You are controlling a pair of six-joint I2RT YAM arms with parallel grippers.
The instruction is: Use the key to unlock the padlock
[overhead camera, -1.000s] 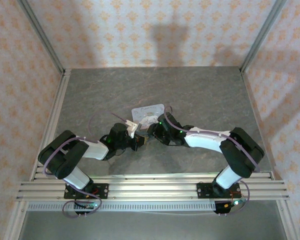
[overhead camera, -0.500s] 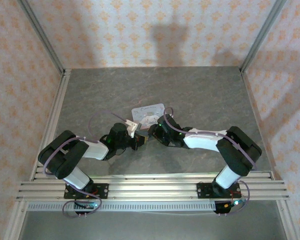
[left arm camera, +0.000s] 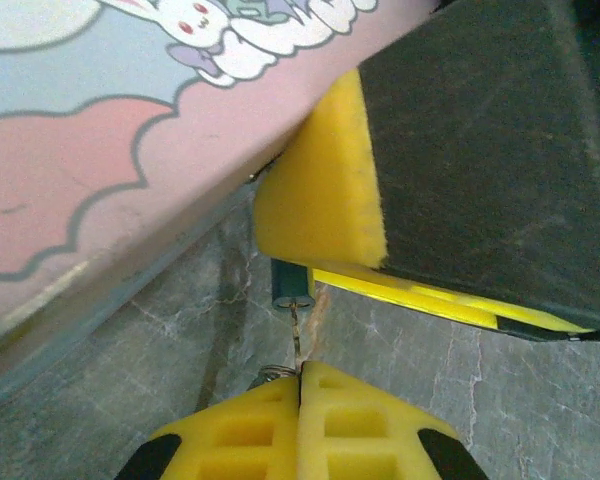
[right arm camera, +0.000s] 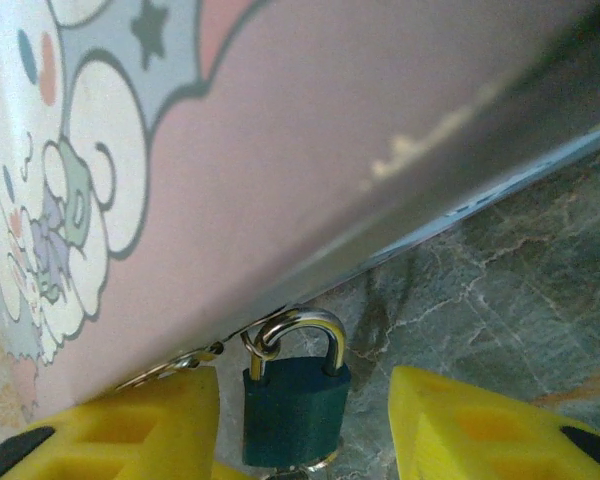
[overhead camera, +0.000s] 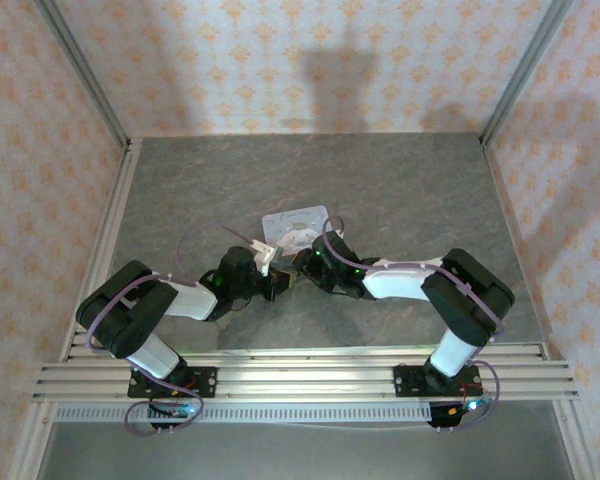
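Note:
The small dark teal padlock (right arm camera: 295, 408) hangs by its silver shackle (right arm camera: 302, 330) from a ring on the edge of the pastel cartoon tin (right arm camera: 280, 150). It sits between the yellow fingers (right arm camera: 460, 430) of my right gripper (right arm camera: 302, 400), which stands open, with clear floor showing on the padlock's right side. My left gripper (left arm camera: 301, 375) is shut on the thin key (left arm camera: 298, 335). The key's tip meets the bottom of the padlock (left arm camera: 291, 284). In the top view the left gripper (overhead camera: 276, 270) and right gripper (overhead camera: 302, 264) meet just below the tin (overhead camera: 295, 225).
The tin lies on a grey marbled floor (overhead camera: 400, 190) walled by patterned panels. An aluminium rail (overhead camera: 300, 375) runs along the near edge by the arm bases. In the left wrist view the right gripper's yellow-and-black finger (left arm camera: 460, 150) hangs close above the padlock.
The right arm has shifted left toward the left gripper, and its jaws have narrowed a little around the padlock. The left arm has stayed put.

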